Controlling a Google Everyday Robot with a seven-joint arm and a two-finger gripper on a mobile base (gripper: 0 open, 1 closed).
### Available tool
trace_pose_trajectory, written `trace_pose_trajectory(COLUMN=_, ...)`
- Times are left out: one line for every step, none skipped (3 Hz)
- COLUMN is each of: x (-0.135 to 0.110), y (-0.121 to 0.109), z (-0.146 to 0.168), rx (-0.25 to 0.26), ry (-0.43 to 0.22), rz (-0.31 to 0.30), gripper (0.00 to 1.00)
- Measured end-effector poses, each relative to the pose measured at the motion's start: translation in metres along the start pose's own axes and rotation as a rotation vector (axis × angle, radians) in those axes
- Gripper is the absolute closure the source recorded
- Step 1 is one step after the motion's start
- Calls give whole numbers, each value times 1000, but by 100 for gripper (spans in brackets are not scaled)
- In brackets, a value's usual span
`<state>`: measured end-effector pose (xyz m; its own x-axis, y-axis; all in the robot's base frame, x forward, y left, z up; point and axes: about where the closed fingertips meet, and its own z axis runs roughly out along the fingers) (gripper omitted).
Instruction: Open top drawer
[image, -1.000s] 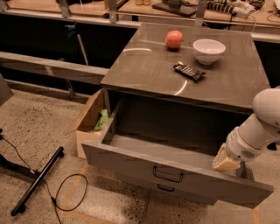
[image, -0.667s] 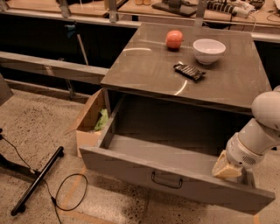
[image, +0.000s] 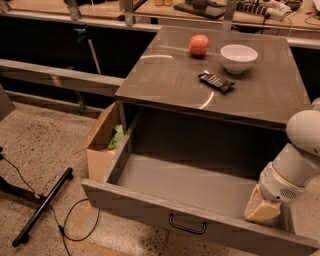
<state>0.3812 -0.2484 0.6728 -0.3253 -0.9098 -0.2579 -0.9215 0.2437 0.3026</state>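
One top drawer stands pulled far out from under the worktop, showing its plain grey inside, with a black handle at the centre of its front. The tan gripper hangs inside the drawer's right front corner, just behind the front panel; whether it is wide or narrow cannot be told. On the worktop: red apple, white bowl, dark packet. A cardboard box sits on the floor, just beside the drawer's left wall.

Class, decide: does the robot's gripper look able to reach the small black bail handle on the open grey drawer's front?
Probably yes: the gripper sits at the drawer's right end, nothing blocks the handle.
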Motion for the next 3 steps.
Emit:
trace_pose_trajectory(x=0, y=26, z=4, rx=-74, ry=16, rz=9, gripper=100)
trace_pose_trajectory(x=0, y=40, z=5, rx=-113, ry=25, rz=17, gripper=100)
trace_pose_trajectory(x=-6, y=38, z=-2, rx=-75, ry=9, rz=12, gripper=100)
